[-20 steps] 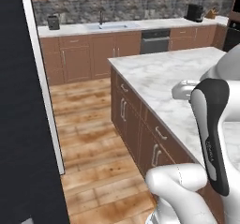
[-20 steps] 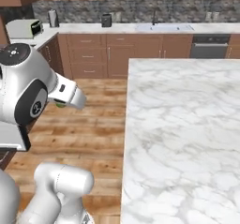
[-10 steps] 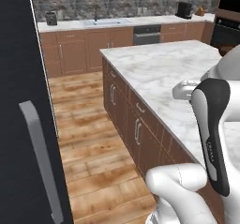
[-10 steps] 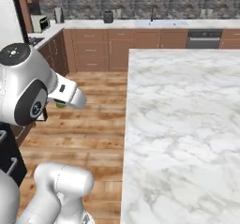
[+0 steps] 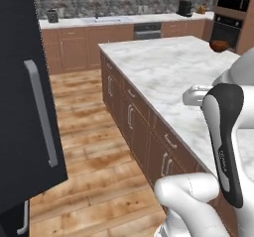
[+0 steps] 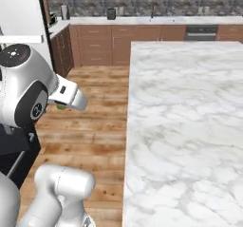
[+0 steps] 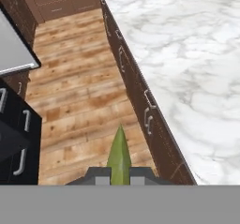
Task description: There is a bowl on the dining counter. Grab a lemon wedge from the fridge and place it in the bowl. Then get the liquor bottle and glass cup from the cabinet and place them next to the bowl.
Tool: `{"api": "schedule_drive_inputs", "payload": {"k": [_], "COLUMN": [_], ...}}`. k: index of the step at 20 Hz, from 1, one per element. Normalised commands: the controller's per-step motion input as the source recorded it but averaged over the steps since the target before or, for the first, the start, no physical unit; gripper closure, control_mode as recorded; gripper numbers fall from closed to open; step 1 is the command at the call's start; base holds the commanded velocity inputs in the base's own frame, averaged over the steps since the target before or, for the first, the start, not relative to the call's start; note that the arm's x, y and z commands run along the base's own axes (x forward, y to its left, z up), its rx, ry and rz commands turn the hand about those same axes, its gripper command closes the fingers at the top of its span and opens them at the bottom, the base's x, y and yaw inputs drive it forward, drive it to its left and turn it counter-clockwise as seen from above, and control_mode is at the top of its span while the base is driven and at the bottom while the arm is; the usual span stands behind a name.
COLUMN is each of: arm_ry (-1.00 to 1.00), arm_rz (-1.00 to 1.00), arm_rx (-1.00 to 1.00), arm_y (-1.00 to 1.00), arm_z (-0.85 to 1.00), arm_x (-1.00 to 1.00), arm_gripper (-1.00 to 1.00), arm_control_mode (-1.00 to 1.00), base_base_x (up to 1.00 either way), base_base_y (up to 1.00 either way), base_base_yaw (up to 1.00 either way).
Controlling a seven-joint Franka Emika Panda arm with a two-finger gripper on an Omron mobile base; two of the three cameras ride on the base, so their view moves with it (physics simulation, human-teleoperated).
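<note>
the gripper (image 7: pixel 120 177) is pinched nearly shut on the lemon wedge (image 7: pixel 119 156), a slim yellow-green sliver that tapers to a point between the two dark tips, above the plank wood floor (image 7: pixel 79 92). to its right runs the dining counter (image 7: pixel 187 54), a glossy white grey-veined marble slab on a brown wood base. the round dark-brown bowl (image 5: pixel 219 45) sits on its far right part. the flat black fridge (image 5: pixel 25 97) with a long grey handle stands near left.
</note>
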Motion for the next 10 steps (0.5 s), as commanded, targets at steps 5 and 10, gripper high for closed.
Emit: {"api": "schedule_drive_inputs", "payload": {"k": [5, 10], "arm_ry": [0.00, 0.00], "arm_rz": [0.00, 0.00], "arm_rx": [0.00, 0.00], "arm_y": [0.00, 0.00], "arm_z": [0.00, 0.00], "arm_x": [0.00, 0.00], "arm_gripper": [1.00, 1.00], "arm_control_mode": [1.00, 1.00], "base_base_x": [-1.00, -1.00], "base_base_y": [0.00, 0.00], "base_base_yaw": [0.00, 0.00]}}
